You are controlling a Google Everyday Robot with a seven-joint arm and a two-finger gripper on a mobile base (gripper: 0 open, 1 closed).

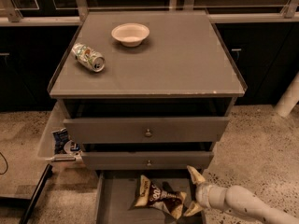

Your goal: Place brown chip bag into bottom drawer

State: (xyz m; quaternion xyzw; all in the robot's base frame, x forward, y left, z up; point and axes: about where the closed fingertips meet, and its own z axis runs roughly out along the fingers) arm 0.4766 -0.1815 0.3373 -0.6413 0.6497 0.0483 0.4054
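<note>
The brown chip bag (156, 198) lies on the floor of the open bottom drawer (112, 204), dark brown with cream-yellow ends. My gripper (193, 192) comes in from the lower right on a white arm and sits just right of the bag, over the drawer's right side. Its fingers are spread open, one fingertip (195, 174) up near the middle drawer's front, the other low by the bag's right end. The bag is not held. The front of the drawer is cut off by the frame's bottom edge.
A cream bowl (130, 33) and a can (88, 57) lying on its side are on the grey cabinet top (187, 64). The two upper drawers (147, 129) stand slightly out. A blue-white packet (61, 140) sits in a side bin at left. A white post (288, 97) stands at right.
</note>
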